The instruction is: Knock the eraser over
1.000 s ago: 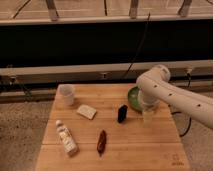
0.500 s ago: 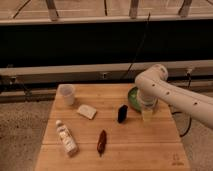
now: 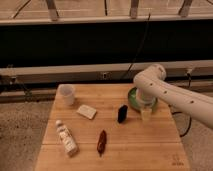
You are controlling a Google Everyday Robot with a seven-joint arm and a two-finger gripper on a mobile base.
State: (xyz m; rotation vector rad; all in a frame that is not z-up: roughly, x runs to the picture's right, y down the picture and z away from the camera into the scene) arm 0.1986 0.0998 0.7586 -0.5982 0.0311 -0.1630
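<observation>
The eraser (image 3: 122,113) is a small black block standing upright near the middle of the wooden table (image 3: 145,150). My gripper (image 3: 145,114) hangs from the white arm (image 3: 170,95) just to the right of the eraser, a short gap away, well above the table. The arm comes in from the right edge and covers part of a green bowl.
A clear plastic cup (image 3: 67,94) stands at the back left. A pale cream flat block (image 3: 86,111) lies left of the eraser. A slim red-brown object (image 3: 101,142) and a small white bottle (image 3: 66,138) lie at the front left. A green bowl (image 3: 134,96) sits behind the gripper.
</observation>
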